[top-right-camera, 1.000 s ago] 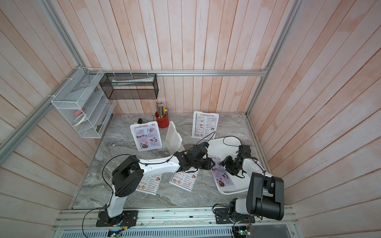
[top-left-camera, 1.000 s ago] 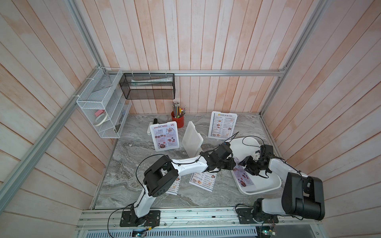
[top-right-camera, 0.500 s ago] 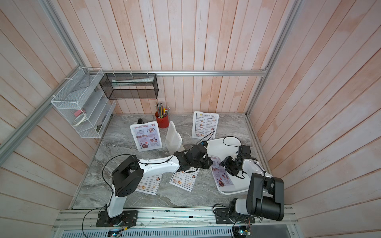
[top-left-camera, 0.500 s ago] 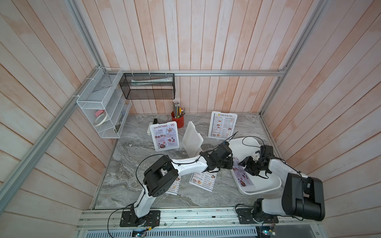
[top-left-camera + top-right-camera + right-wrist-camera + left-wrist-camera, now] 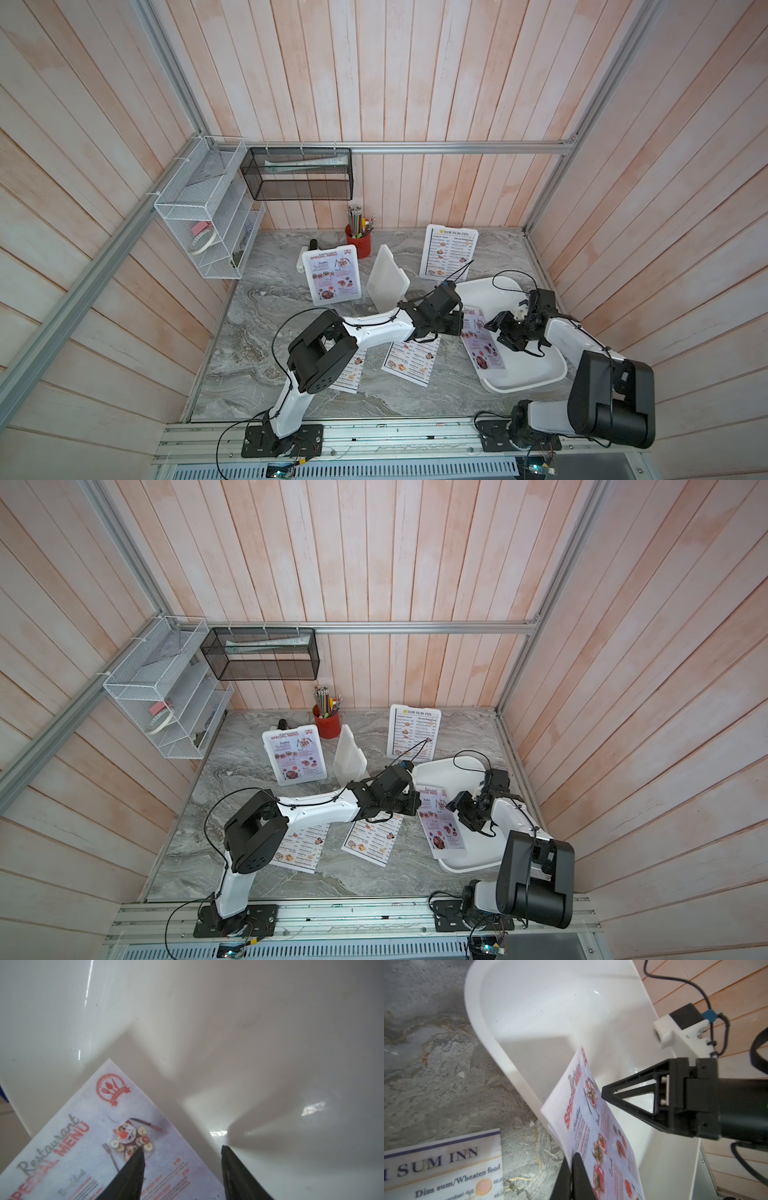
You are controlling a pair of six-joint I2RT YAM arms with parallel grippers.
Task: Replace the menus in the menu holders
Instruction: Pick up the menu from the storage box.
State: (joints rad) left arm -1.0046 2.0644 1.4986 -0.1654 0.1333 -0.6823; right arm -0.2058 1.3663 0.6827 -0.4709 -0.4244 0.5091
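In both top views: just clamped the left jaws onto the lilac SPECIAL MENU sheet, hanging over the white tray rim. Left wrist view: pinching that sheet's edge now, looser a second ago. Right wrist view: spreading the right jaws wider above it, gripping nothing. Smells like a handoff, so probably opening the left jaws again next.

Walled in pale pink planks; floored in grey marbled tabletop; hung with white wire shelf, black mesh basket.

overhead stereo, close wrist views
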